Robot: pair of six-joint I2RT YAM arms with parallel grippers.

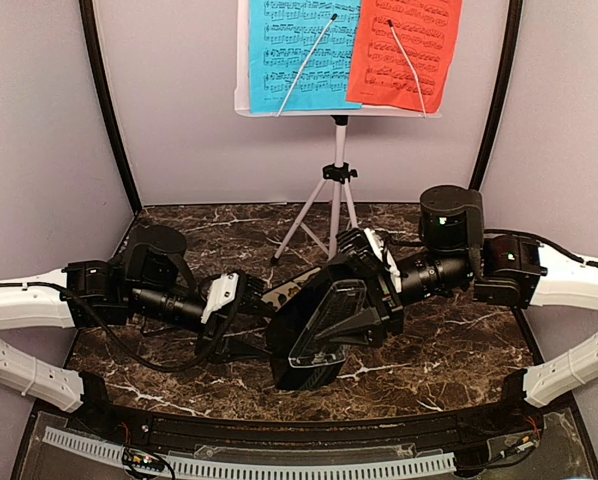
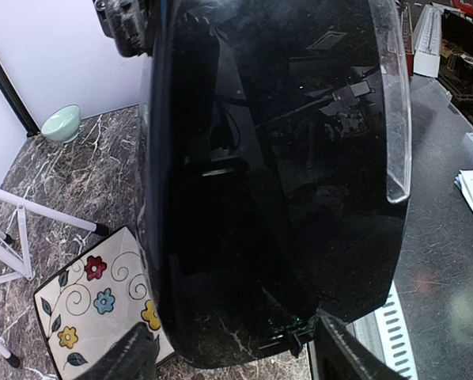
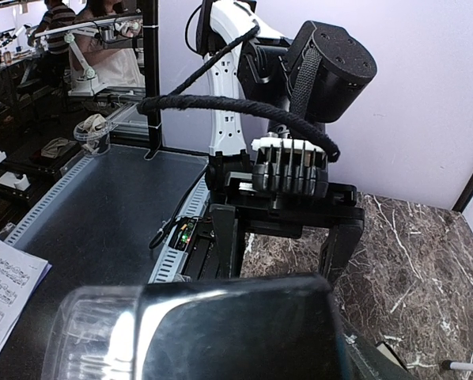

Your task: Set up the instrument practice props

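Note:
The black pyramid-shaped metronome (image 1: pixel 324 330) hangs tilted above the marble table's middle, between both arms. My right gripper (image 1: pixel 367 278) clasps its upper part; its own fingers are hidden behind the metronome (image 3: pixel 221 332) in the right wrist view. My left gripper (image 1: pixel 267 318) faces it, with its fingers (image 2: pixel 339 348) against the sides of the metronome's (image 2: pixel 276 158) base. At the back stands the white music stand (image 1: pixel 337 185) on its tripod. It carries the blue sheet (image 1: pixel 294 50) and the red sheet (image 1: pixel 409 50) side by side.
A square floral tile (image 2: pixel 94 305) lies flat on the table just left of the metronome. The stand's white legs (image 2: pixel 31 210) reach the table nearby. A mint bowl (image 2: pixel 62 123) sits in the far corner. Curved black poles flank the purple walls.

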